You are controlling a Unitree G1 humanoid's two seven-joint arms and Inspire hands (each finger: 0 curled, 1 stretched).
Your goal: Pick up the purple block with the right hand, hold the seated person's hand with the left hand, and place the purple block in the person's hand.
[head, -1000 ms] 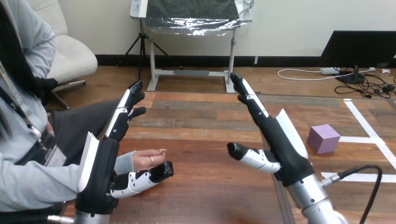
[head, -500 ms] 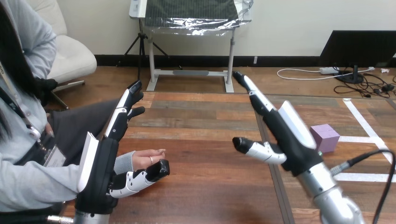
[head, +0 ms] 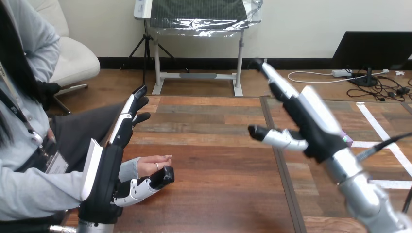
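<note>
The purple block (head: 344, 138) lies at the table's right, almost wholly hidden behind my right hand (head: 311, 124); only a sliver shows at the hand's edge. That hand is raised above the table, open, its fingers straight and pointing away and its thumb out to the left. At the left, the person's hand (head: 153, 162) rests palm up on the table. My left hand (head: 104, 174) stands open just left of it, fingers straight up. Its thumb (head: 145, 184) is above the person's hand, in front of it in my view, and I cannot tell whether they touch.
White tape lines (head: 388, 150) cross the table's right part. The person sits close against the table's left edge, with one arm along it.
My right hand has swung to the right and farther out, and now covers the purple block. My left hand and the person's hand have stayed put.
</note>
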